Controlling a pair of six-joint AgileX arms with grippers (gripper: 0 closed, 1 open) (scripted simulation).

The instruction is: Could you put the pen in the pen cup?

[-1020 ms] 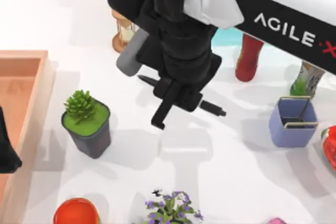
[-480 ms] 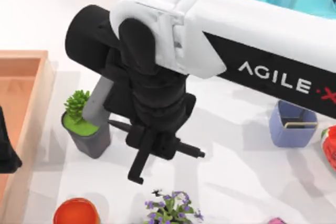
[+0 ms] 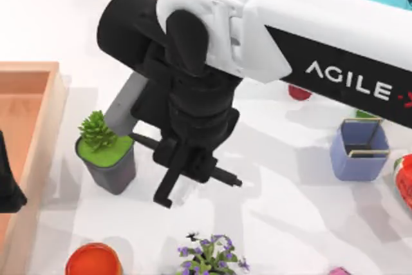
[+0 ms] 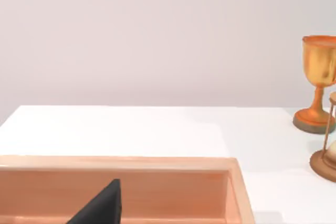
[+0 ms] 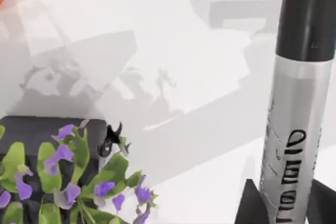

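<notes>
At the tabletop's (image 3: 290, 223) far left I see my left arm parked, its dark pincer (image 3: 8, 185) over the shallow light-wood tray (image 3: 38, 94); I cannot tell how its fingers stand. The left wrist view looks over the tray's rim to a golden goblet (image 4: 317, 82) and the wooden base of an hourglass (image 4: 328, 156) well beyond.

Just right of the tray stands a dark grey plant pot with a spiky green succulent (image 3: 106, 149). A round orange-red cup (image 3: 93, 261) sits at the near edge below it.

Next comes my right arm, a big black-and-white AgileX body reaching in from the right. Its right pincer (image 3: 187, 165) hangs above the tabletop's middle, just beside the succulent pot, clamped around the slim black marker pen with the white-grey labelled band (image 3: 225, 177). The pen lies crosswise in the grip, one tip poking out left toward the pot, the other out to the right. In the right wrist view the pen (image 5: 294, 129) shows close up, silver band with black lettering, seated between the black fingertips (image 5: 252, 205).

Below the pincer, at the near edge, is a dark pot of purple flowers (image 3: 209, 256).

Farther right, well apart from the pen, stands the small square periwinkle-blue pen cup with a wire frame at its rim (image 3: 359, 152). A red object (image 3: 405, 181) touches the right border.
</notes>
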